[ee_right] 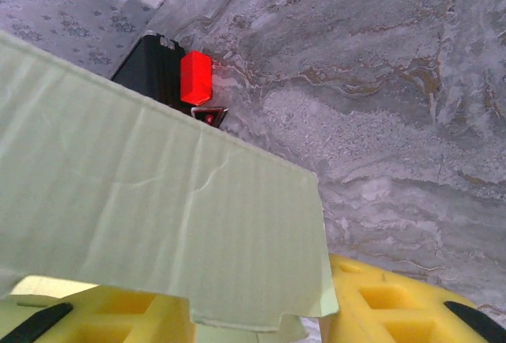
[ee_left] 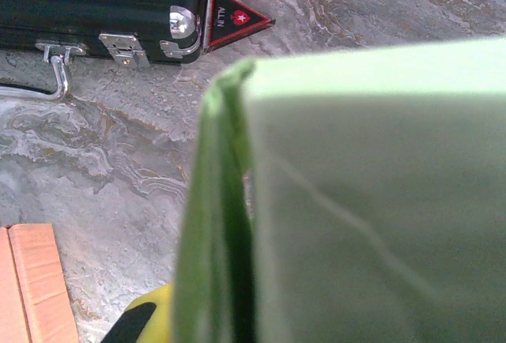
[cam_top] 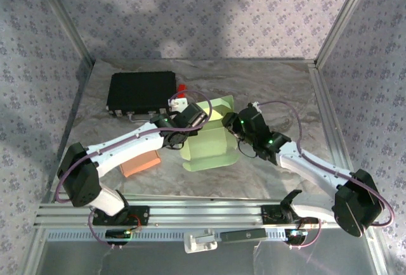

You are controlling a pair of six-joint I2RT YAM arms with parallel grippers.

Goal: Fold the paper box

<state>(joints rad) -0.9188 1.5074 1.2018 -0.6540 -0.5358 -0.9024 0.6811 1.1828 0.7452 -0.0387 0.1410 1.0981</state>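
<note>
Box [cam_top: 209, 145]: pale green card, partly formed, set about the middle of the table [cam_top: 279, 91]; its long axis is judged to run from the near edge toward the far edge, leaning slightly right; one flap is raised at the far end, and the hollow appears to face upward, though this cannot be told for certain. Left gripper [cam_top: 190, 118]: placed at the far-left corner of the box; a wall edge is seen close against the left wrist camera, and whether the jaws are parted or closed cannot be told. Right gripper [cam_top: 238, 125]: placed at the far-right side; its yellow fingers [ee_right: 387, 311] are held apart, a panel lying across them unclamped. Step in hand, as judged: a side wall is to be raised; creases should be followed, one side braced while the other is pushed, and the card not crushed. Case [cam_top: 141, 91], red block [cam_top: 182, 87]: far-left corner. Cardboard [cam_top: 139, 162]: left, toward the near edge.
</note>
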